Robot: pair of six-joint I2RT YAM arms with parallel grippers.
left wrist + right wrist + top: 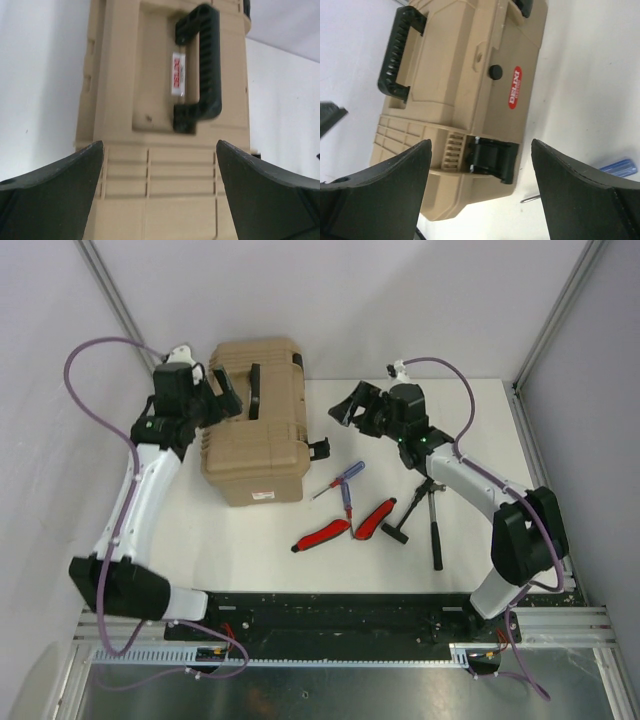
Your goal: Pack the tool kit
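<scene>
Closed tan toolbox [255, 435] set at the rear left of the white table [470, 430], with the black lid handle [254, 390] uppermost and two black latches [320, 448] seen on its right side. The left end effector [225, 395] is held at the box's left edge, fingers spread wide, nothing gripped. The right end effector [348, 410] — likewise wide and empty — is turned toward the latch side, apart from the box. Loose tools are laid right of the box: two red-handled tools [322, 535], blue-red screwdrivers [345, 485] and black-handled tools [436, 530].
</scene>
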